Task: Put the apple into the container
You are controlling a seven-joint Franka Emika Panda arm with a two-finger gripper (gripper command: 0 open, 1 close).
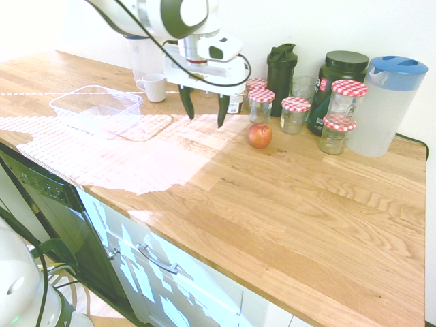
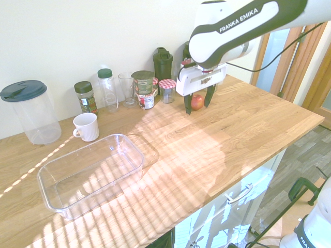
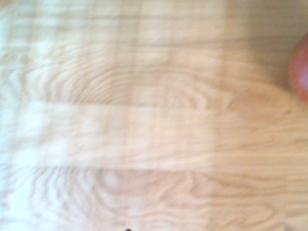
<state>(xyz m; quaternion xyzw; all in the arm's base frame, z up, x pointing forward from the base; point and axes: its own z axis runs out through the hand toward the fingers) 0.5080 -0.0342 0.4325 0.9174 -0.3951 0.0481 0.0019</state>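
First exterior: looking down at the worktop (image 1: pixel 272 211), facing my jars' wall
Second exterior: facing that wall from my other side, nearer the clear tray (image 2: pixel 77 178)
Wrist: peering closely at wood
All three: sharing the apple (image 3: pixel 301 70)

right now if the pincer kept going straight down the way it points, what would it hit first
Probably the bare wooden counter: the pincer points down at it, with the apple off to one side, though exact depth is hard to judge.
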